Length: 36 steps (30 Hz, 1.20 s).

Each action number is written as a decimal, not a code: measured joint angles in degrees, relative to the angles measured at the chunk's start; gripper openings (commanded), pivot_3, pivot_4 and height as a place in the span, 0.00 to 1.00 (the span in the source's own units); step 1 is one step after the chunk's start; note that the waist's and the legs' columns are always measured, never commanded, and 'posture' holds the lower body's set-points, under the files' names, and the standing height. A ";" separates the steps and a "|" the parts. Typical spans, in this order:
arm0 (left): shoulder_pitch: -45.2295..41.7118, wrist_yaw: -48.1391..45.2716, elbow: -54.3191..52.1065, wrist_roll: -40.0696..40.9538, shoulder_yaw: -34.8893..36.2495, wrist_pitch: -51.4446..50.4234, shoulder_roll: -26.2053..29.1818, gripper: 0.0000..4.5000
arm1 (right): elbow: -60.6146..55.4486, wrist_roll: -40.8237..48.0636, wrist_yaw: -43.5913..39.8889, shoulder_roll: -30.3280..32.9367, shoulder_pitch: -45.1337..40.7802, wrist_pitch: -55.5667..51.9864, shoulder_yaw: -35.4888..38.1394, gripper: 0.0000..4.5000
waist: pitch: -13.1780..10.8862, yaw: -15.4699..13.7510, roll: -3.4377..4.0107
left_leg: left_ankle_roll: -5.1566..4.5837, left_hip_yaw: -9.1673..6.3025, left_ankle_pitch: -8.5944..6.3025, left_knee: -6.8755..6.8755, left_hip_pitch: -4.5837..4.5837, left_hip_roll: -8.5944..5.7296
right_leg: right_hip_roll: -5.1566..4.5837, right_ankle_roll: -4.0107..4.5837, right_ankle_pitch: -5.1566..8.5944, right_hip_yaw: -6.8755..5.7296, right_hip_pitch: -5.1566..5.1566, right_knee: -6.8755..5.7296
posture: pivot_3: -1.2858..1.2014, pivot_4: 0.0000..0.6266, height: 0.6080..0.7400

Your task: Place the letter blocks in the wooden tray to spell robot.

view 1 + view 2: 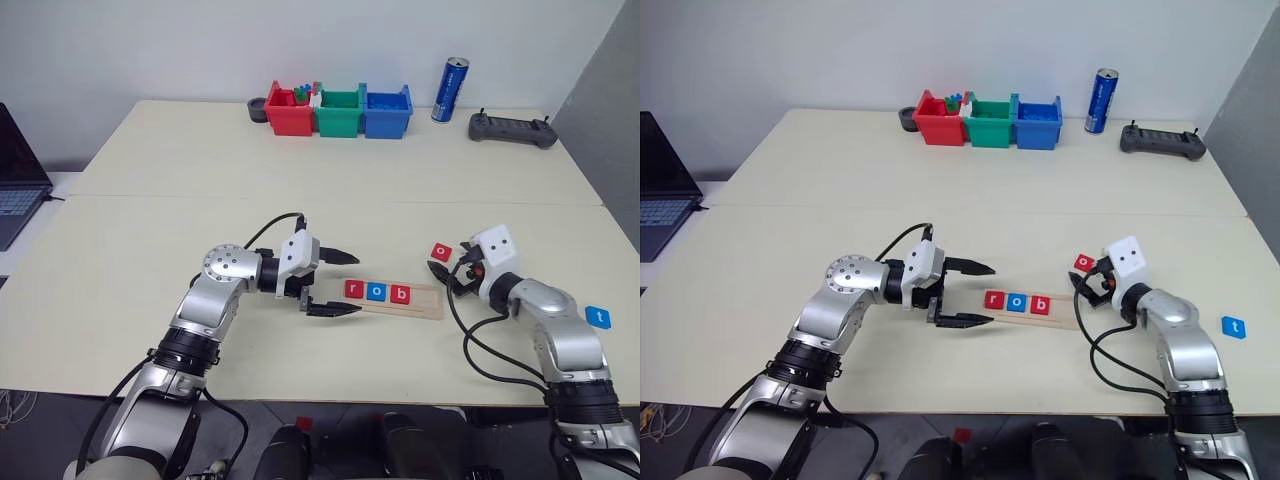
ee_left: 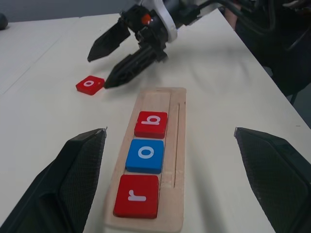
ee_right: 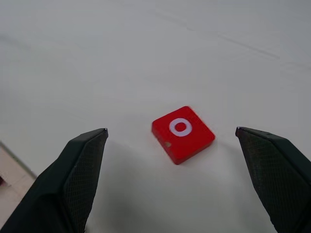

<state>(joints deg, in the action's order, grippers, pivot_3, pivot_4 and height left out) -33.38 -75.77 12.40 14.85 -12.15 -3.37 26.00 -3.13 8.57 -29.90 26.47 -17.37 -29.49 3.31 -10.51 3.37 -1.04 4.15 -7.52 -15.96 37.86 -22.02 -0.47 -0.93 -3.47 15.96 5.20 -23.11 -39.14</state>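
Note:
The wooden tray [image 1: 428,304] lies on the table in front of me. It holds three letter blocks in a row: red r [image 1: 353,289], blue o [image 1: 376,292] and red b [image 1: 400,294]. A red o block [image 3: 182,133] lies flat on the table just beyond the tray's right end. A blue t block [image 1: 598,316] lies far right. My left gripper [image 1: 338,283] is open and empty, pointing along the tray from its left end. My right gripper [image 1: 450,277] is open and empty, just short of the red o block and aimed at it.
At the back of the table stand a red bin [image 1: 290,110], a green bin [image 1: 340,112] and a blue bin [image 1: 387,112], with a blue can [image 1: 451,90] and a black controller [image 1: 512,128] to their right. A laptop [image 1: 18,175] sits at the left edge.

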 measured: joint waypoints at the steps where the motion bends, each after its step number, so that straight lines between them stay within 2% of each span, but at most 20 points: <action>1: 0.00 -0.04 0.06 -0.01 0.00 0.00 0.01 1.00 | 0.33 -0.07 0.03 -0.02 -0.27 0.00 -0.09 1.00 | 0.00 -0.02 0.00 | 0.00 0.00 0.00 0.00 0.00 0.00 | 0.00 0.00 0.00 -0.01 0.00 0.00 | 0.52 0.24 1.00; 9: 0.01 0.02 0.25 -0.11 0.00 0.00 0.02 1.00 | 7.95 -0.47 -0.24 0.51 -4.76 1.25 -0.04 1.00 | 0.00 -0.01 0.00 | 0.00 0.00 0.00 0.00 0.00 0.00 | 0.00 0.00 0.00 -0.01 0.00 0.01 | 0.52 0.24 1.00; 18: 0.06 0.12 0.16 -0.14 0.00 -0.05 0.10 1.00 | 18.25 0.02 -6.60 0.89 -9.39 4.25 -0.35 1.00 | 0.00 0.23 0.00 | 0.00 0.02 0.00 0.00 0.02 0.01 | 0.01 0.01 0.00 0.00 0.01 -0.01 | 0.52 0.24 1.00; 21: 0.05 0.17 0.16 -0.14 0.00 -0.05 0.09 1.00 | 21.18 0.12 -8.08 1.10 -10.87 5.73 -0.17 0.86 | 0.00 0.28 0.00 | 0.00 0.02 0.00 0.00 0.02 0.01 | 0.01 0.01 -0.01 0.00 0.01 -0.01 | 0.52 0.24 1.00; 26: 0.05 0.17 0.16 -0.14 0.00 -0.05 0.10 1.00 | 22.52 0.55 -10.65 2.32 -11.16 6.81 -0.14 0.48 | 0.00 0.28 0.00 | 0.00 0.02 0.00 0.00 0.02 0.01 | 0.01 0.01 -0.01 0.01 0.01 0.00 | 0.52 0.24 1.00; 27: 0.05 0.18 0.16 -0.14 0.00 -0.05 0.10 1.00 | 22.55 0.55 -11.06 2.50 -11.15 6.93 -0.14 0.44 | 0.00 0.27 0.00 | 0.00 0.01 0.00 0.00 0.02 0.01 | 0.01 0.01 -0.01 0.01 0.01 0.00 | 0.52 0.24 1.00; 33: 0.03 0.27 0.16 -0.15 0.00 -0.05 0.02 1.00 | 22.09 0.49 -12.40 3.22 -10.49 7.46 -0.21 0.44 | 0.00 0.26 0.00 | 0.00 0.01 0.00 0.00 0.01 0.01 | 0.00 0.01 -0.01 0.01 0.01 0.00 | 0.52 0.24 1.00; 36: -0.05 0.29 0.19 -0.18 -0.01 -0.05 -0.08 1.00 | 18.31 0.60 -13.24 5.58 -8.48 6.09 -0.17 0.44 | 0.00 0.14 0.01 | 0.00 0.00 0.00 0.00 0.00 0.00 | -0.01 0.01 0.00 -0.01 0.01 0.01 | 0.52 0.24 1.00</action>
<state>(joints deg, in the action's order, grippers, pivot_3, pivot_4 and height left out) -33.43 -75.48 12.59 14.67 -12.16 -3.42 25.91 15.18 9.17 -43.14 32.05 -25.85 -23.40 3.14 -10.51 3.51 -1.02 4.15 -7.52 -15.97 37.85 -22.02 -0.48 -0.93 -3.46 15.95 5.19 -23.10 -39.13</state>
